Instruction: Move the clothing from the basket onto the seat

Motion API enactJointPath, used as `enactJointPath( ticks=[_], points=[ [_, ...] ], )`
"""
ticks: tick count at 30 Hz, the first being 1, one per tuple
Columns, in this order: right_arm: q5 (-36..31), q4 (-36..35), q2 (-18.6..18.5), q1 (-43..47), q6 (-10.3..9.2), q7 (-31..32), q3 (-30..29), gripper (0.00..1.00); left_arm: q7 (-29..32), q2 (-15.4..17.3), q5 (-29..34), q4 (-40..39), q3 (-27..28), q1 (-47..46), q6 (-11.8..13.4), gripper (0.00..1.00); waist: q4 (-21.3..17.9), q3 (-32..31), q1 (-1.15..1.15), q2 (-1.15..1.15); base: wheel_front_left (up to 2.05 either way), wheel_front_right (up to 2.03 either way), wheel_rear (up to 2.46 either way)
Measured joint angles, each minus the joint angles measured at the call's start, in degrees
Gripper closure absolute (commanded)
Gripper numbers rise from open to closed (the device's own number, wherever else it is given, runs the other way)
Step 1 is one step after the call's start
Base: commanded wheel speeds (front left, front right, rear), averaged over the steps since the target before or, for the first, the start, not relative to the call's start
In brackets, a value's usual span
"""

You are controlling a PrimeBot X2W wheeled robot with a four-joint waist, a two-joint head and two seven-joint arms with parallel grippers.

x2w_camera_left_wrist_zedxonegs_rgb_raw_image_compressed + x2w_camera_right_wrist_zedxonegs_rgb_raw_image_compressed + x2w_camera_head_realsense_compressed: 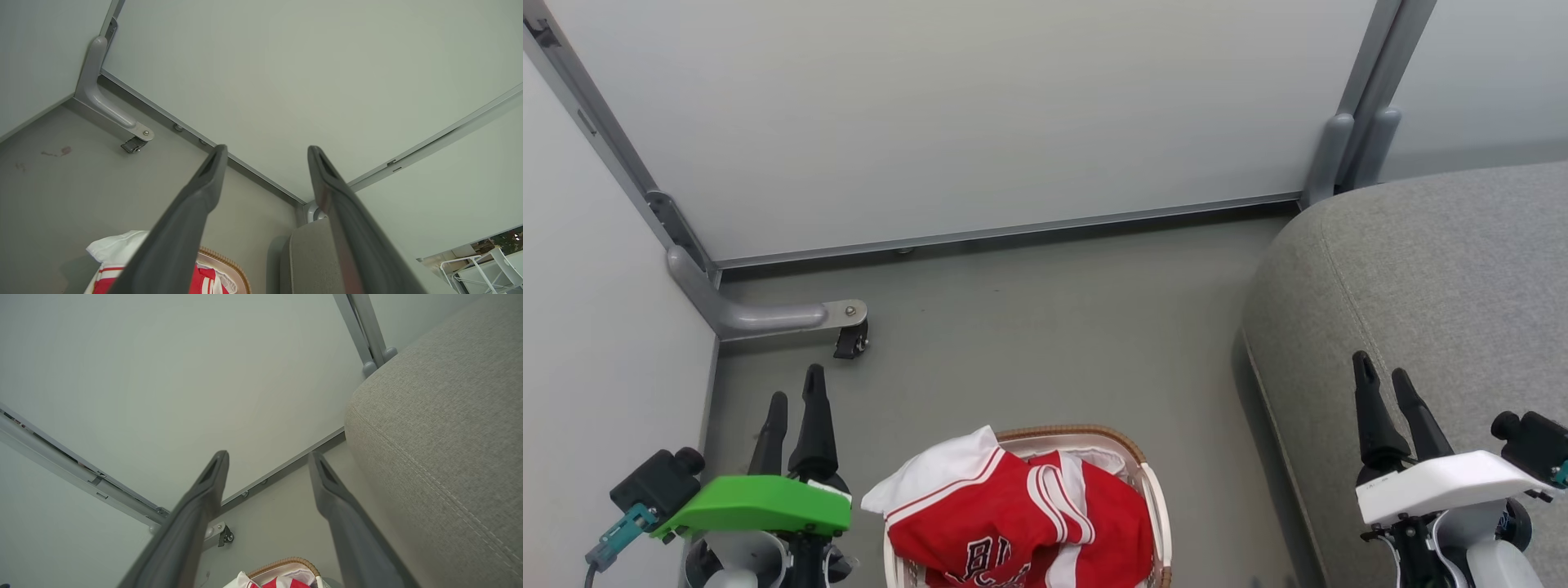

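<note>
Clothing (1013, 523): red heap in the basket (1156, 498) on the floor (1029, 327). Left tool (795, 388), spread and empty, sits just left of it, the nearer one, I judge; right tool (1380, 369), likewise spread and empty, hangs over the seat (1437, 278).

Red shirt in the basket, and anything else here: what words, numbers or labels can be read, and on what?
"BU": black letters edged in white on the red jersey in the laundry basket; cloth hides what follows.
Row below it: cut off by the picture's bottom edge, unreadable.
Faint marks on the white cover behind the right gripper: too small to read.
</note>
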Motion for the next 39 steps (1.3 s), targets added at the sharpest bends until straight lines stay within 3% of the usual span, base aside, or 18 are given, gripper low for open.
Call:
enactJointPath(
  ticks=[15, 39],
  points=[
    [-12.60, 0.79, -0.10, 1.08, 0.00, -2.53, 1.59, 0.00, -2.46, 0.04, 12.22, 1.93, -1.63, 0.70, 0.24, 0.00, 0.23, -0.42, 0.00, 0.00, 0.00, 0.00, 0.00],
    [-26.93, 1.98, -0.30, 1.42, 0.01, -5.97, 2.69, 0.00, -5.92, 0.14, 23.92, 5.79, -2.79, 1.33, 0.41, 0.00, 0.77, -0.47, 0.00, 0.00, 0.00, 0.00, 0.00]
  ],
)
